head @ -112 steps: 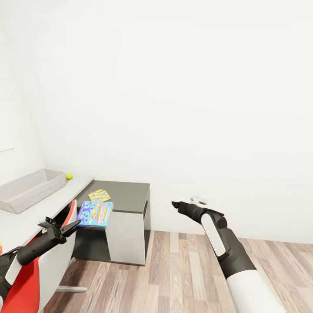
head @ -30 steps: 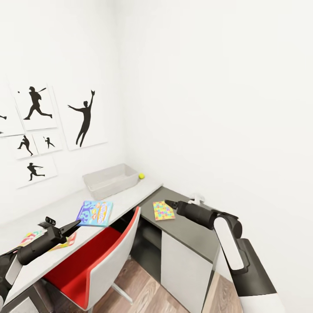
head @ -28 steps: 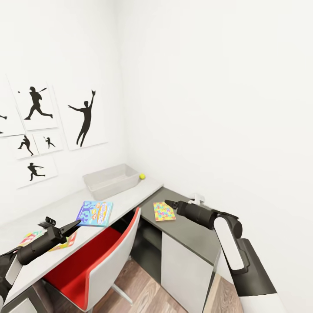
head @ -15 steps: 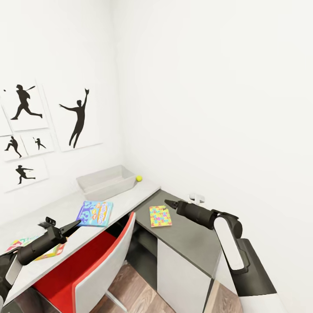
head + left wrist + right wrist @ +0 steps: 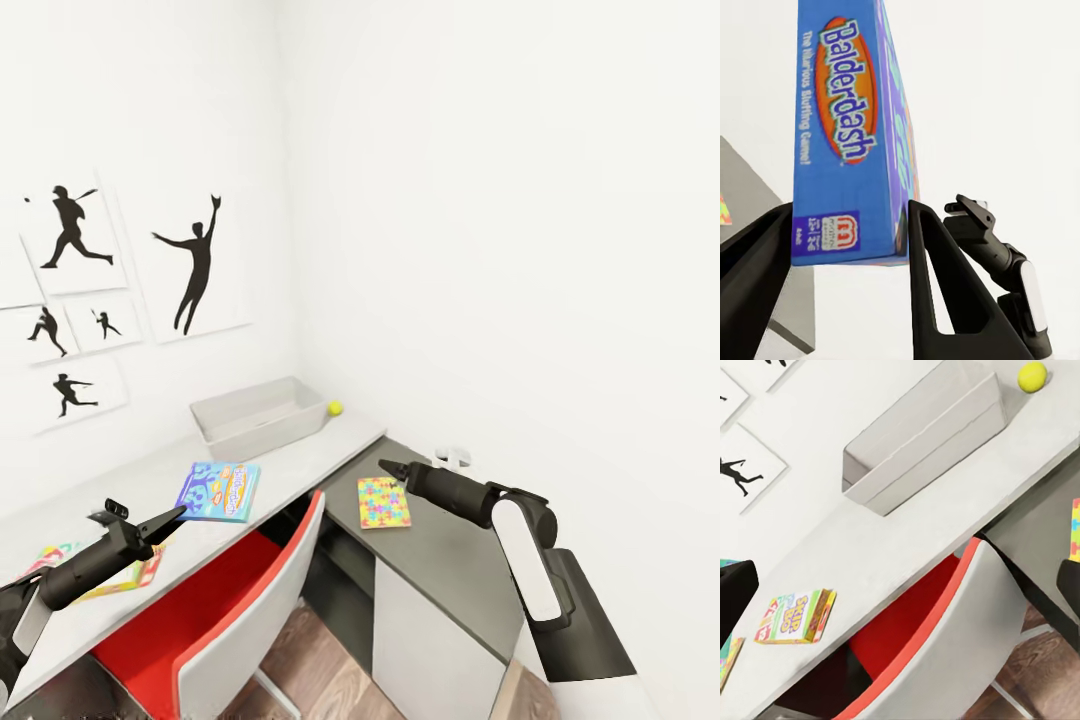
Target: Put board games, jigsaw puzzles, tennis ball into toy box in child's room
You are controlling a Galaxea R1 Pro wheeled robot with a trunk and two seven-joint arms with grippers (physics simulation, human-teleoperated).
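View has swung slightly left since half a second ago; arms hold pose. Left gripper [image 5: 180,513] clamps the blue game [image 5: 847,135] by its near short edge, long axis running away from the jaws. Toy box [image 5: 262,425] lies far and right of it on the table [image 5: 300,462], empty, open top; left arm nearer. Right gripper [image 5: 385,467]: jaw state unclear.

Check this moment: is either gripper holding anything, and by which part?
The left gripper holds the blue Balderdash board game box by one short end, its fingers on the two broad faces. The right gripper is empty.
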